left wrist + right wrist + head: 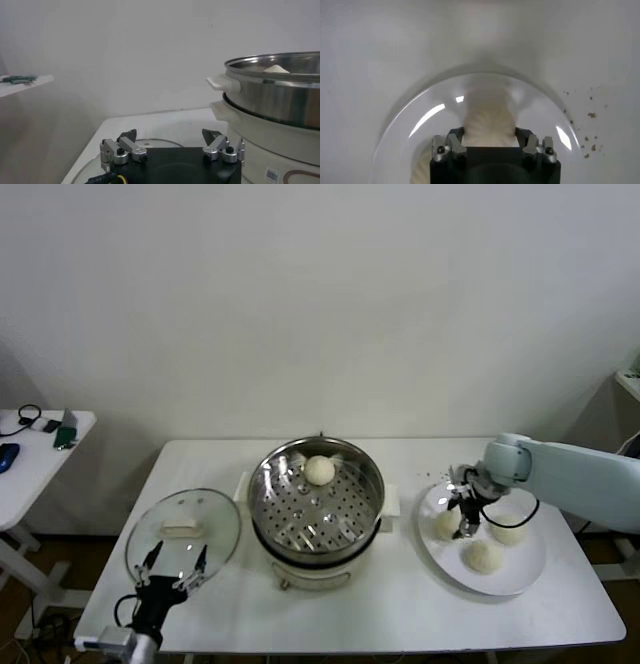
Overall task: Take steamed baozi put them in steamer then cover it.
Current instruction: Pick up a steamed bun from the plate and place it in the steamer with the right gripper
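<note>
The steamer point(372, 484) stands mid-table with one baozi point(319, 470) on its perforated tray. Three more baozi lie on the white plate point(520, 579) at the right: one point(509, 529), one point(485, 556) and the leftmost point(445, 525). My right gripper point(463, 519) is down on that leftmost bun; in the right wrist view the bun point(490, 125) fills the gap between the fingers of my right gripper point(489, 137). The cover point(185, 534) lies flat on the table left of the steamer. My left gripper point(172, 562) is open and empty at its near edge.
The left wrist view shows my left gripper point(170, 136), the steamer's wall point(275, 95) and the cover's rim point(150, 142). A small side table point(40, 444) with small items stands far left. Dark crumbs point(592, 115) lie on the table beside the plate point(420, 115).
</note>
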Available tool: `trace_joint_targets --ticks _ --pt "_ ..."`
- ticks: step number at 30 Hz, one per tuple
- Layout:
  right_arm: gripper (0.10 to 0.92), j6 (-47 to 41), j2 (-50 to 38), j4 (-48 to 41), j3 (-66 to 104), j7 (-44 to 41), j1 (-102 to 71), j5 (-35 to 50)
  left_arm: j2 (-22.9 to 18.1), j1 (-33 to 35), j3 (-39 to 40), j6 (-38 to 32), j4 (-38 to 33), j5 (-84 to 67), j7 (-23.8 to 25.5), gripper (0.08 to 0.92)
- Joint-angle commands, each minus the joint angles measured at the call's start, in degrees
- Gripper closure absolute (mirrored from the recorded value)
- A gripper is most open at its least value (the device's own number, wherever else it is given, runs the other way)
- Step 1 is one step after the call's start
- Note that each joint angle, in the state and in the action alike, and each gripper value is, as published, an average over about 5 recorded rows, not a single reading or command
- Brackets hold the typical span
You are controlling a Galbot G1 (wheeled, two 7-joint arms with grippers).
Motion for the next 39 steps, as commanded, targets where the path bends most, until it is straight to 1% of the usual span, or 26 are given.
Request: trace_joint_targets --ticks 1,5,7,11,15,21,27,34,39 --pt "0.33 1.8 3.6 2.7 -11.7 -6.5 24.0 10.0 1.5 0.8 -0.9 -0.3 -0.5 -0.9 -0.1 0.177" --pt "0.33 1.4 9.4 6.4 -16.2 -9.5 39.3 21.5 2.1 0.7 -1.2 -0.2 -1.1 -1.5 0.0 0.177" --pt "0.33 0.8 12.0 8.0 -15.4 -10.1 43.5 25.3 1.9 0.5 -0.9 0.2 -1.6 -1.4 0.0 0.177" --pt "0.33 -2.1 18.0 11.8 -10.0 -7.8 45.5 31.6 1.7 0.3 -0.5 0.4 -2.2 -1.3 0.0 0.177" --pt "0.33 -5.5 24.0 14.2 -4.3 -3.5 41.9 34.7 1.1 -0.1 0.0 0.9 -3.1 -0.9 0.0 0.177" --pt "0.33 -8.5 31.9 13.7 -1.9 1.9 32.9 34.7 0.2 -0.5 0.4 1.7 -4.0 -0.1 0.1 0.177" --pt "0.33 -9.0 37.2 9.0 -3.0 4.0 24.7 31.7 -0.2 -0.2 0.6 2.1 -4.9 0.1 0.2 0.177" --pt "0.33 -9.7 40.2 4.3 -4.2 6.5 17.8 27.8 -0.5 0.4 0.4 2.1 -5.2 0.3 0.3 0.177" --pt "0.33 -10.0 40.6 2.8 -4.4 7.6 14.6 24.4 -0.7 0.4 0.4 2.0 -4.9 0.1 0.4 0.177"
